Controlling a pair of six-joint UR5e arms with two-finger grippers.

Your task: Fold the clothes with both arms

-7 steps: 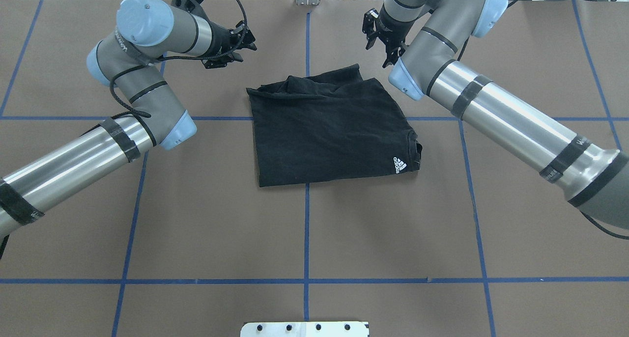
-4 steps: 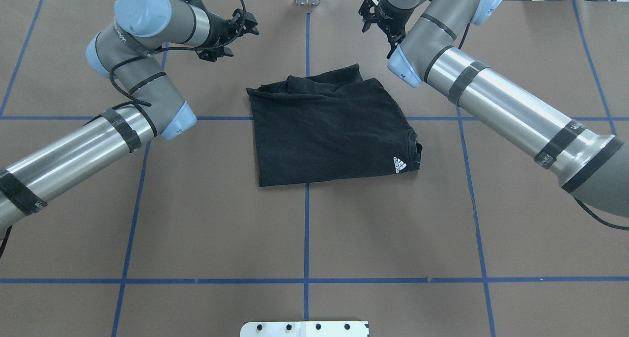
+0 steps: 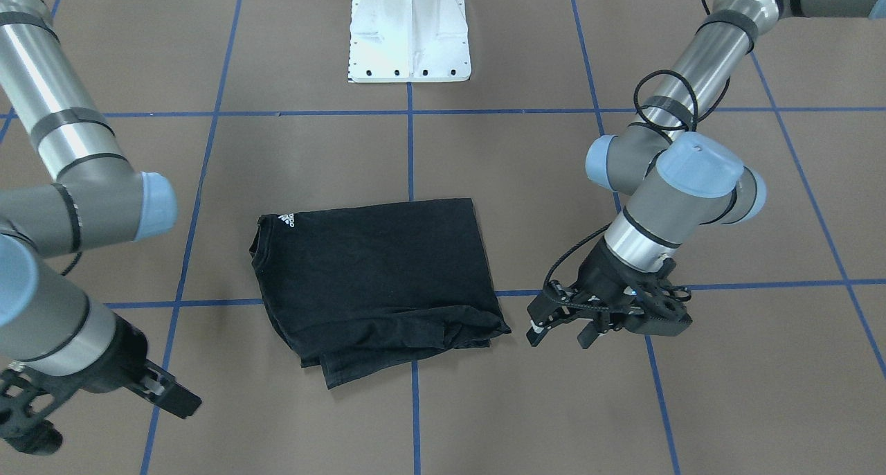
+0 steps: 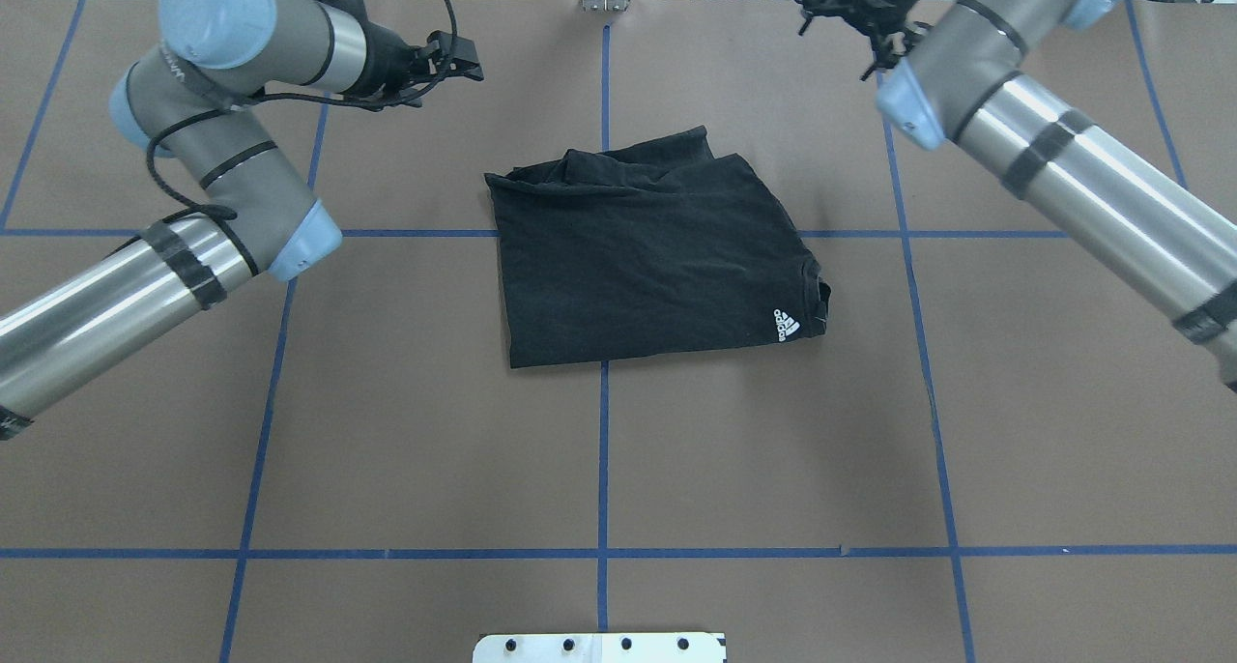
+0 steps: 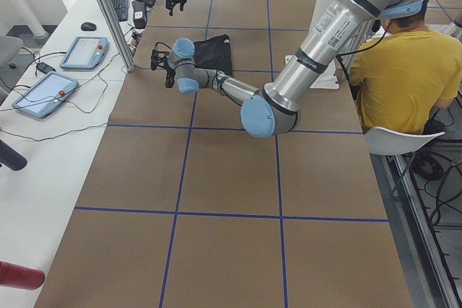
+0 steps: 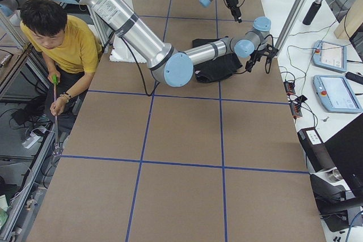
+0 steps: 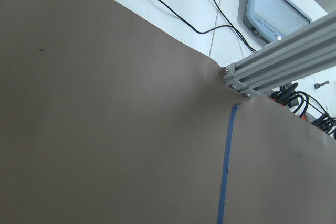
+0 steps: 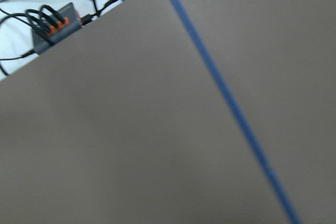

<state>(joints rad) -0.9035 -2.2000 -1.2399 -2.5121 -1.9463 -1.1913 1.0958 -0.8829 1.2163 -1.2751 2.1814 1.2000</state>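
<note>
My left gripper [image 3: 559, 331] hangs empty with its jaws apart. My right gripper [image 3: 156, 392] grips nothing either, and its jaws stand wide open too. Between them, touching neither, the garment lies folded in a rough rectangle mid-table [image 4: 387, 431]. Its far edge is bunched in loose layers, so I judge that pinching only the top layer would drag the fold open, and uneven lifting would skew it.
</note>
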